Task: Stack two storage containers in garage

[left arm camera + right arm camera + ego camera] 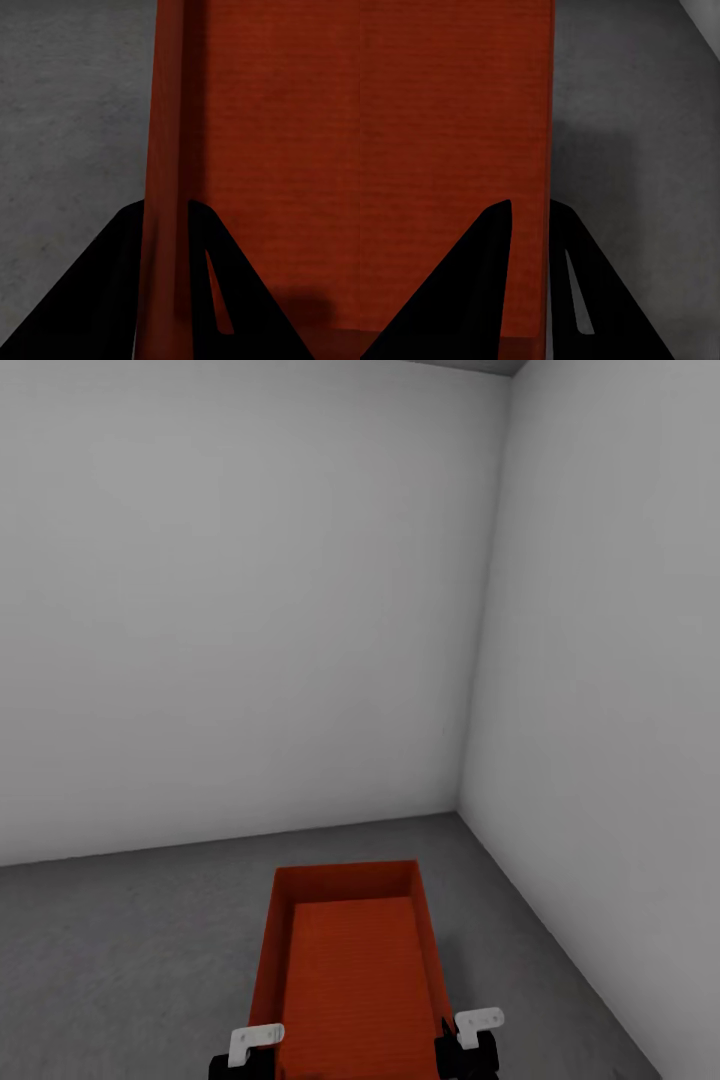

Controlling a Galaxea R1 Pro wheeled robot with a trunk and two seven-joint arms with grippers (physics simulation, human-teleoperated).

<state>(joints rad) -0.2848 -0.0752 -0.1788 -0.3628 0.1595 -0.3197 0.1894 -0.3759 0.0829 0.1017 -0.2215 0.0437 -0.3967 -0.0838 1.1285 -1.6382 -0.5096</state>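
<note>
**One orange-red container, carried into a bare grey corner**

- Storage container [350,970]: orange-red, rectangular, open-topped, thin plain walls. Held out lengthwise in front of the robot, above the floor [120,960], its far end toward the corner where the two walls meet. Whether its base touches the concrete cannot be told.
- Left tool [166,217]: dark fingers set either side of the container's left wall, one inside the box and one outside, closed down narrow on that thin wall. In the head view its white bracket sits at the box's near left corner [255,1042].
- Right tool [531,217]: same grip mirrored, fingers pinched narrow on the container's right wall; seen from the head at the near right corner [478,1028].
- Floor: dark grey, mottled concrete.
- Walls [230,610]: plain grey-white, meeting in a corner to the right of the box.
</note>
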